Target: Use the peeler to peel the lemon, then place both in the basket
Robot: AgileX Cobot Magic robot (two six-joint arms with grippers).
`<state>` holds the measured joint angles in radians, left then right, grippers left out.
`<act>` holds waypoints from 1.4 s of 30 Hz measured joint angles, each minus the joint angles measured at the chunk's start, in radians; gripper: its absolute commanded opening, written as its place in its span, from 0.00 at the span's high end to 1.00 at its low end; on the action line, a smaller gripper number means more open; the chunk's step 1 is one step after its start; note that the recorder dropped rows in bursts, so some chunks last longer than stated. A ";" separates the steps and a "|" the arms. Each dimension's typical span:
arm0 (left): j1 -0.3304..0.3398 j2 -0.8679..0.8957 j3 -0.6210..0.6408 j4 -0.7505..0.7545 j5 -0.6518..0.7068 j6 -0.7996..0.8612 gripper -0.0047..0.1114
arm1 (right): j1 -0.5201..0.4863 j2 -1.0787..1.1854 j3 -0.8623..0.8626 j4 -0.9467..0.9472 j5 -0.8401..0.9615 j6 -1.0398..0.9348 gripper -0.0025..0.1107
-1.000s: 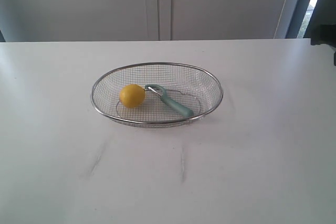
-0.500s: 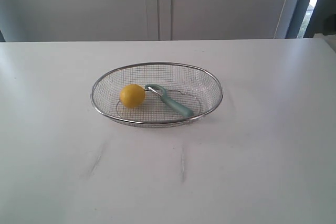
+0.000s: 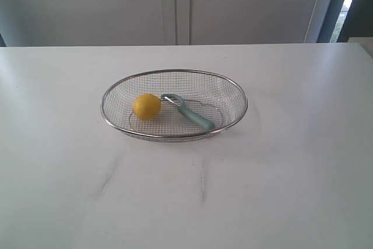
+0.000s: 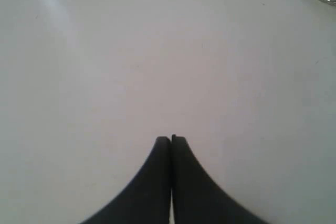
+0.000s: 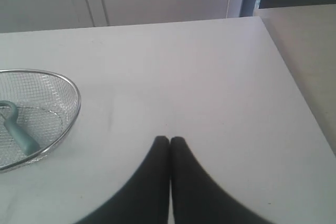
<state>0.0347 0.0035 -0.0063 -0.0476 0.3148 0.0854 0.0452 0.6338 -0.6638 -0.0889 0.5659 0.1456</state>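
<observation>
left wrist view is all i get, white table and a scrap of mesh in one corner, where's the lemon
Observer: The lemon sits inside the basket, in its left part as the exterior view shows it.
Operator: anything else in there
Observer: The peeler lies in the basket too, loop head close to the lemon, handle pointing away toward the near rim.
Operator: other arm holding anything
Observer: No. The right pincer is shut on nothing, over bare table, apart from the basket.
</observation>
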 measured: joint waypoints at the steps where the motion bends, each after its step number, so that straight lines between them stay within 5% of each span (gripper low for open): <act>1: 0.000 0.000 0.000 0.000 0.000 0.000 0.96 | 0.000 -0.021 0.016 -0.002 0.000 0.000 0.98; 24: 0.000 0.000 0.000 0.000 0.000 0.000 0.96 | -0.004 -0.491 0.364 -0.032 -0.015 -0.006 0.98; 42: 0.000 0.000 0.000 0.000 -0.004 0.000 0.96 | -0.179 -0.628 0.489 -0.032 -0.072 -0.006 0.98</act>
<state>0.0347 0.0035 -0.0063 -0.0476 0.3110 0.0854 -0.1337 0.0054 -0.1745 -0.1204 0.4940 0.1397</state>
